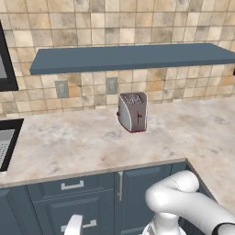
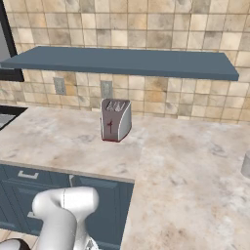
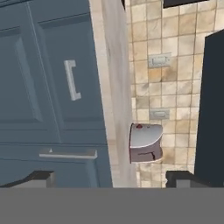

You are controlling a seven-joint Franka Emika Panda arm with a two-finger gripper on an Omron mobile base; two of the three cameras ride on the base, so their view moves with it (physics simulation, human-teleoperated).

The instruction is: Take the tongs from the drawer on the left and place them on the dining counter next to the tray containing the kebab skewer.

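Fingers (image 3: 109, 179) spread wide, holding nothing. Drawer (image 3: 70, 83) shut, so the tongs are presumably inside, unseen. Likely light, stiff, slippery metal; pinch both arms mid-length.

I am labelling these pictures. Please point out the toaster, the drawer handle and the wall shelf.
toaster (image 1: 133, 112): left base view, its front side.
drawer handle (image 1: 72, 185): left base view, middle of the bar.
wall shelf (image 2: 122, 61): right base view, its top.

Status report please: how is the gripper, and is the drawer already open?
Gripper open, empty, facing the cabinet fronts. Drawer shut, handle untouched; tongs unseen. Toaster on the counter above, not in the way.
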